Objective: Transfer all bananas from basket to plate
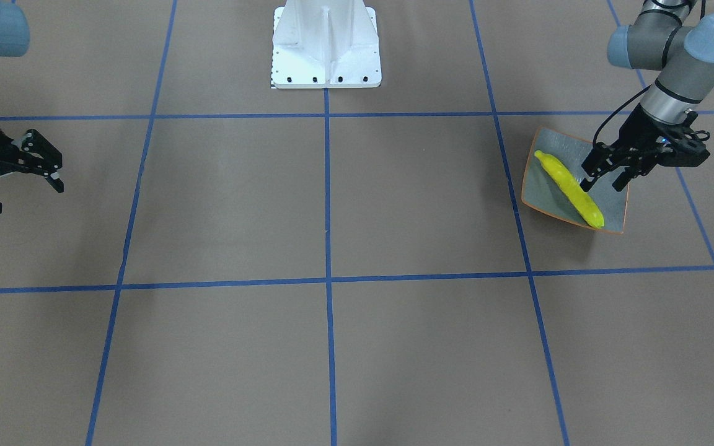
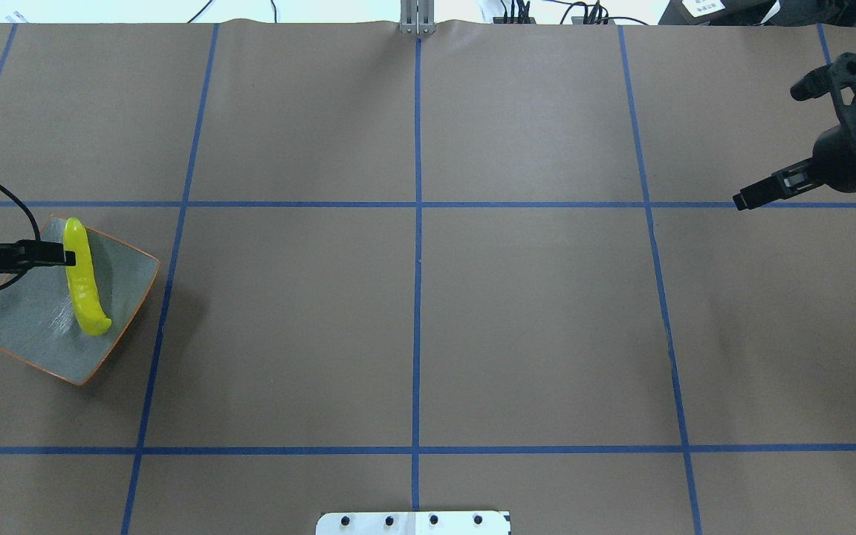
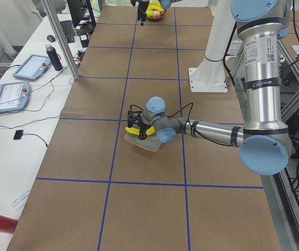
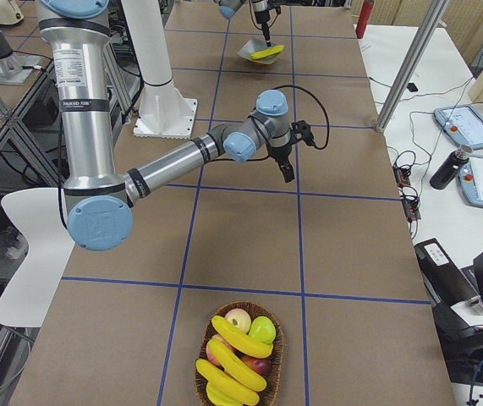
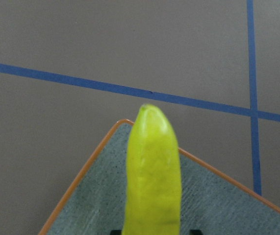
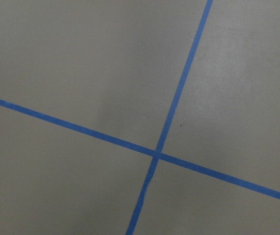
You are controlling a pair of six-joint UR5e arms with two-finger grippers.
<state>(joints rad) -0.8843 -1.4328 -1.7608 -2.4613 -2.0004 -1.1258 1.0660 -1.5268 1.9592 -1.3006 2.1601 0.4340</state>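
Banana (image 1: 569, 189): lies diagonally on plate (image 1: 542, 189), right of frame, tip at rim. Left gripper (image 1: 602, 184) spread, straddling it; right gripper (image 1: 25, 195) spread, empty. Risk: lifting gripper snags banana, dragging it off.

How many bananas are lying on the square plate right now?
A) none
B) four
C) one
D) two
C: a single yellow banana lies across the plate, while the other bananas are in the basket at the far end of the table.
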